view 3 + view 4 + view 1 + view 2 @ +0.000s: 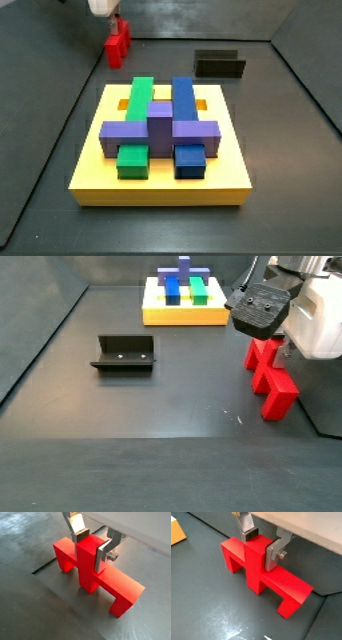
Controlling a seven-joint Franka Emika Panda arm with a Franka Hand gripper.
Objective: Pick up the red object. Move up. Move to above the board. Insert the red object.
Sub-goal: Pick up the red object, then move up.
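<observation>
The red object [93,572] is clamped at its middle prong by the gripper [91,546]; its bar runs crosswise to the fingers.

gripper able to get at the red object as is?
Likely yes: in both wrist views the gripper already straddles the red object's middle prong, pads against it; nothing blocks it on the floor.

Dark grey matte floor [147,406], faint scuffs and soft glare patches. Straight seams where panels meet [47,566]. Low dark walls round the work area [201,18], sloping up at the edges. Even overhead light, weak shadows. Fixture [124,353] on floor, mid-left in a side view.
</observation>
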